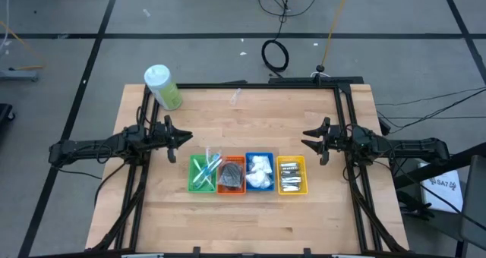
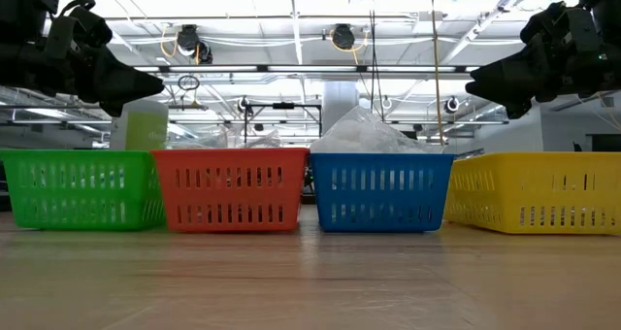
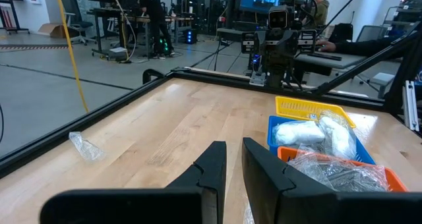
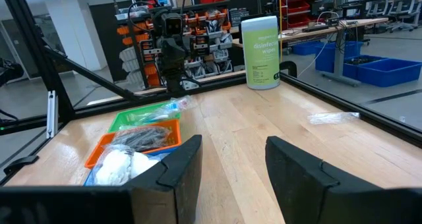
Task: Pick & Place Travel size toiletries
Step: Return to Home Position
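Light, soft, slippery white packets (image 1: 260, 173) in blue bin (image 1: 259, 155); best pinched mid-body. Left gripper (image 3: 234, 146) narrowly parted, right gripper (image 4: 234, 143) partly open, both empty.

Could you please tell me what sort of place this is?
Probably a robotics lab: a framed wooden table with the left arm and right arm at its sides, floor cables, workbenches beyond.

Wooden table (image 1: 228, 220) bearing four bins (image 2: 380, 189)
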